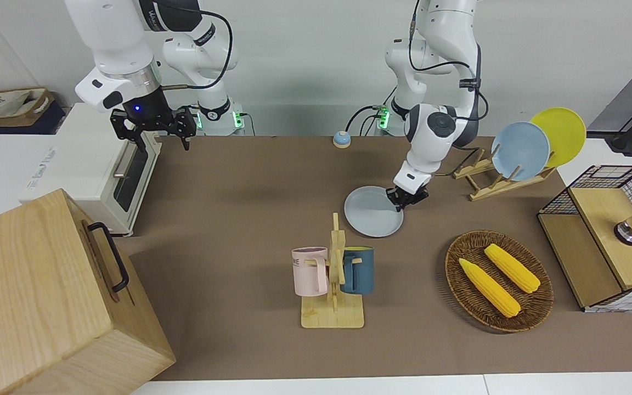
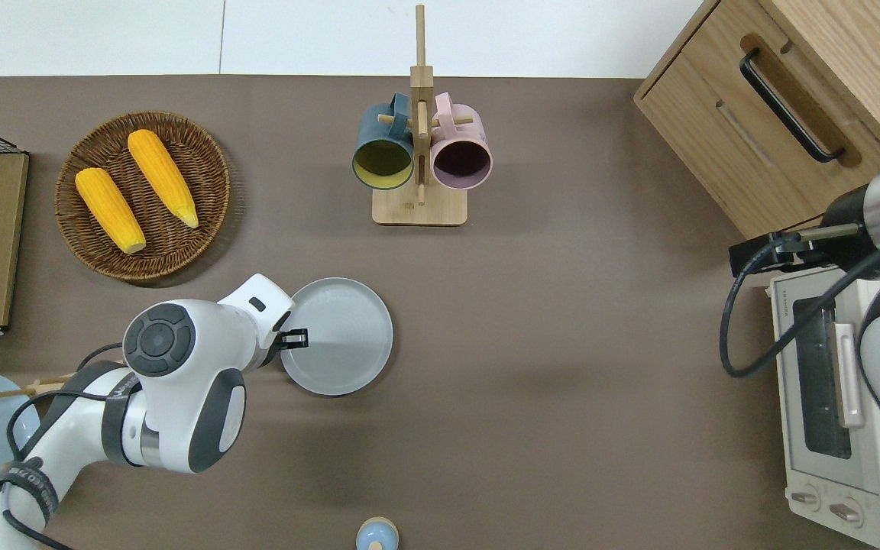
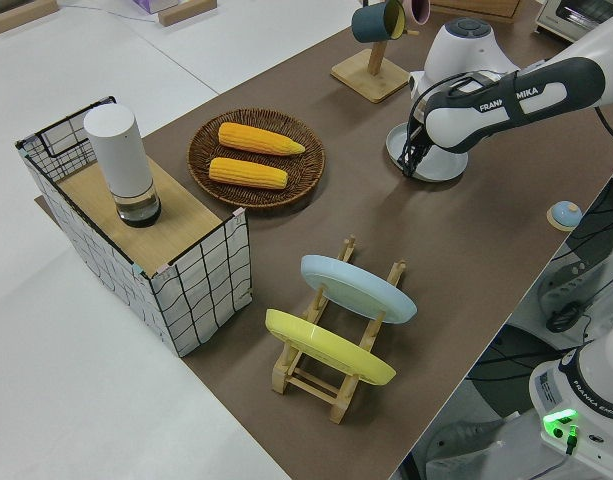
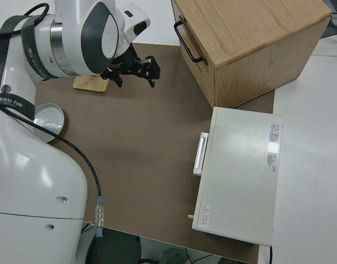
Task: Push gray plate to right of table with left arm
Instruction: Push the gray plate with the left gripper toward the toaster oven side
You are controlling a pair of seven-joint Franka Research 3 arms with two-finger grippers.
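Where left gripper (image 2: 296, 338) touches its low rim, round gray plate (image 2: 344, 336), matte table (image 2: 562, 305)

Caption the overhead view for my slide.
Left pincer at the gray plate's rim, pushing it; right arm parked.

Left arm (image 2: 180, 382): extended from its base across the tabletop (image 2: 562, 344), forearm angled downward, wrist bent so the tool points down; left tool (image 2: 296, 338) set low at the tabletop, its black fingers (image 1: 404, 198) close together at the rim of the gray plate (image 2: 344, 340), on the edge toward the left arm's end; whether the fingers are fully closed cannot be determined. Right arm (image 1: 124, 60): parked; right tool (image 1: 154, 129) raised, fingers spread apart, nothing between them.
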